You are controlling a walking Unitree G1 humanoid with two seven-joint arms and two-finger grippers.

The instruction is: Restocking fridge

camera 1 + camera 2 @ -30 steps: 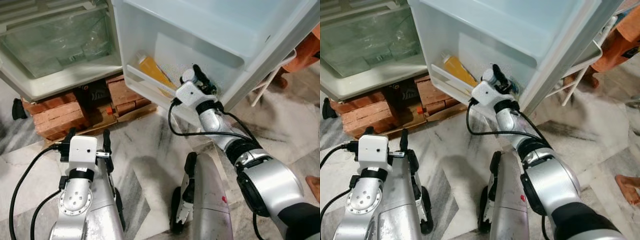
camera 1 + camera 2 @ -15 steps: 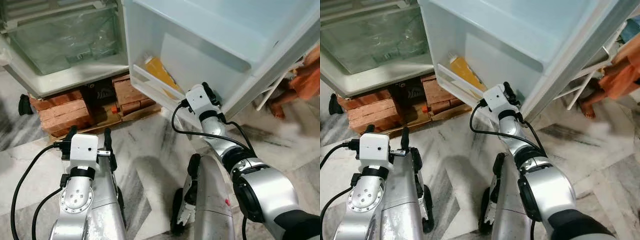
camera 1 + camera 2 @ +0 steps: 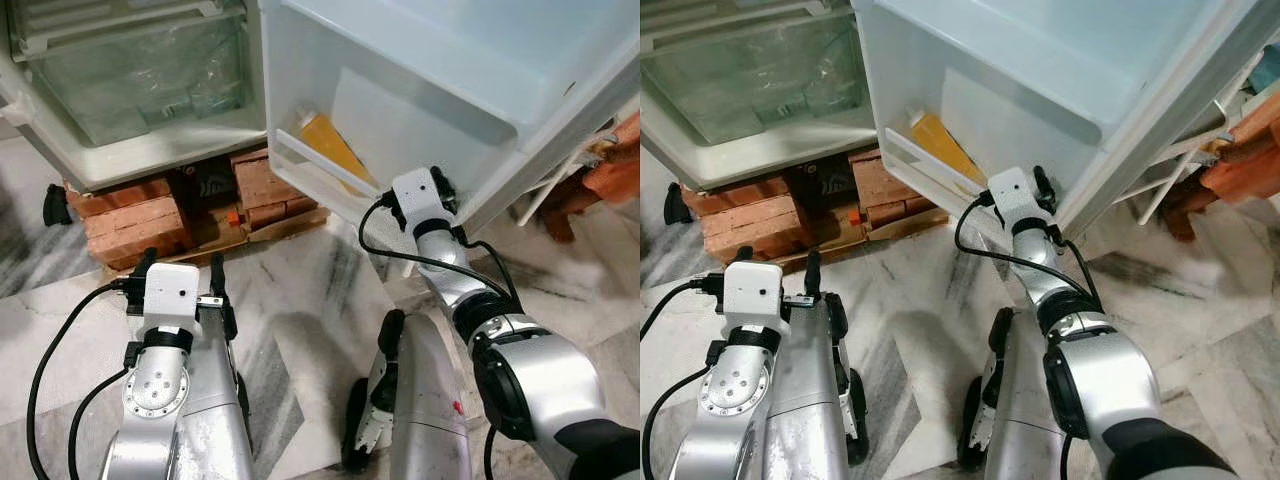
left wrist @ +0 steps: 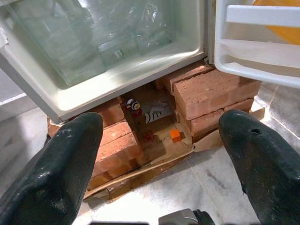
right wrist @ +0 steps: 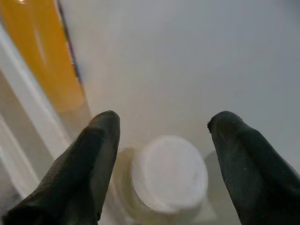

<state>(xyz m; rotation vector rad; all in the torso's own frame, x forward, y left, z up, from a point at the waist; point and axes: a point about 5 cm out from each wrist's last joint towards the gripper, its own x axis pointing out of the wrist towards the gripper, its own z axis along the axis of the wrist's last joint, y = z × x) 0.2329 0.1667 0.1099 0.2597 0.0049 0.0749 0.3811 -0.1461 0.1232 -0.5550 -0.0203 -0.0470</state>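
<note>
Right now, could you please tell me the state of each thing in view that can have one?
Fridge door: swung open.
Orange bottle: leaning tilted in the door shelf.
White-capped bottle: cap on, between the right claw's fingers, not gripped.
Right claw: open, at the door shelf.
Left claw: open, empty, low over the floor.
Crisper drawer: closed.

No text, label or number is legible anywhere.
</note>
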